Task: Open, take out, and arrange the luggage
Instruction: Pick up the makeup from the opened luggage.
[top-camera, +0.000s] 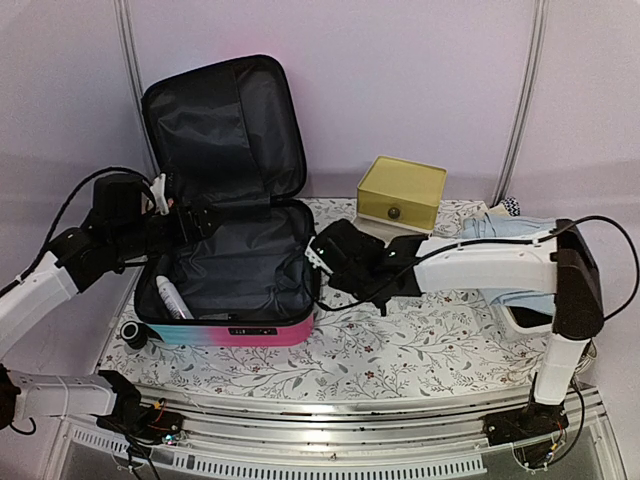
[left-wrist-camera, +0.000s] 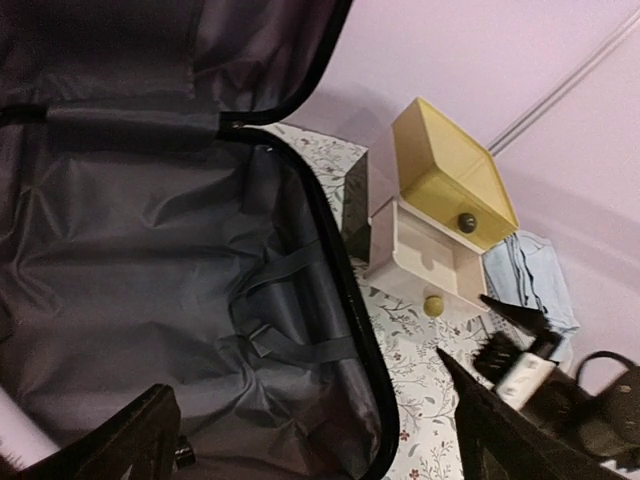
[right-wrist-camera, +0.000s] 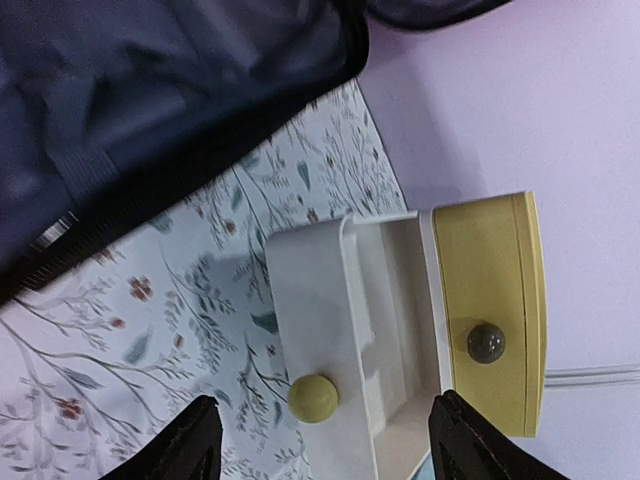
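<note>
The luggage (top-camera: 240, 330) lies open on the table, its lid (top-camera: 222, 128) standing upright at the back and black lining (left-wrist-camera: 150, 280) showing inside. A white tube-like item (top-camera: 170, 297) rests in the left of the base. My left gripper (top-camera: 200, 216) hovers open over the back left of the base, and in the left wrist view my left gripper (left-wrist-camera: 320, 440) holds nothing. My right gripper (top-camera: 318, 258) hangs open just right of the luggage. In the right wrist view, my right gripper (right-wrist-camera: 330, 445) faces a white drawer's yellow knob (right-wrist-camera: 313, 397) without touching it.
A yellow-topped drawer box (top-camera: 402, 192) stands at the back right, its lower white drawer (right-wrist-camera: 330, 300) pulled out. Light blue cloth (top-camera: 505, 228) and a white basket (top-camera: 525, 318) sit at the right, behind my right arm. A black round piece (top-camera: 133, 333) lies by the luggage's front left corner.
</note>
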